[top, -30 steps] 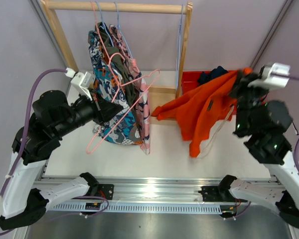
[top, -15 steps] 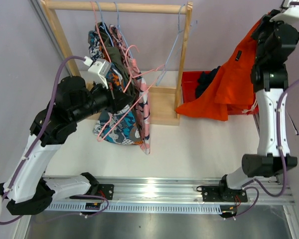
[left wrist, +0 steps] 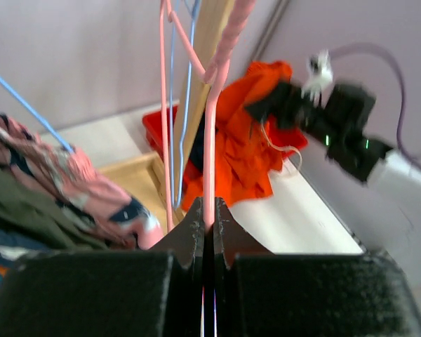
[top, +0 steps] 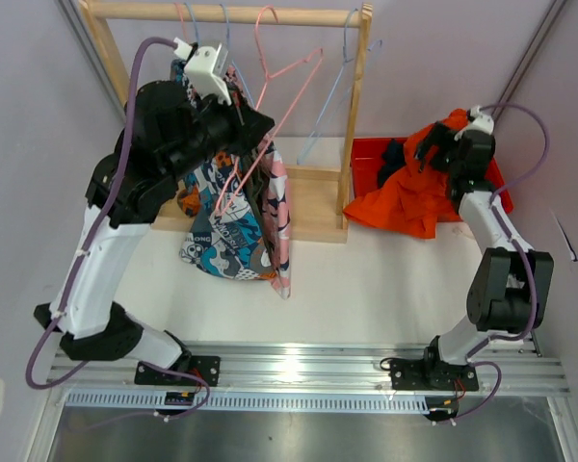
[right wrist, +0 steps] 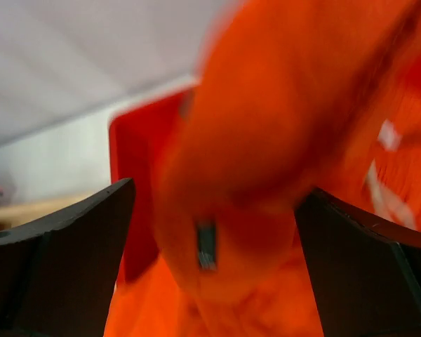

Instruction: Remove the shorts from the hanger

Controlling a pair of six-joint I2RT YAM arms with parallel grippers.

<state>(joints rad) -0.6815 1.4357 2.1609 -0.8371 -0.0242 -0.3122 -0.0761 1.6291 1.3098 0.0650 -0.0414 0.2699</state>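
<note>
My left gripper [top: 243, 123] is raised near the rail and shut on the wire of an empty pink hanger [top: 291, 94], which runs up between the closed jaws [left wrist: 209, 214]. The cartoon-print shorts [top: 222, 231], olive shorts [top: 188, 199] and pink patterned shorts [top: 275, 207] hang from the rack under that arm. The orange shorts [top: 405, 197] lie draped over the front wall of the red bin [top: 366, 154], beside the navy shorts [top: 397, 150]. My right gripper [top: 439, 142] hovers over them, open. Blurred orange fabric [right wrist: 281, 126] fills the space between its wide-apart fingers [right wrist: 56, 260].
The wooden rack's rail [top: 222, 12] crosses the back, its right post [top: 356, 96] standing on a wooden base [top: 313, 197]. An empty blue hanger [top: 339, 82] hangs near that post. The red bin sits at the table's back right, by the wall.
My left arm lifted the pink hanger a little higher, up to the rail. My right arm carried the orange shorts down onto the red bin and opened its jaws.
</note>
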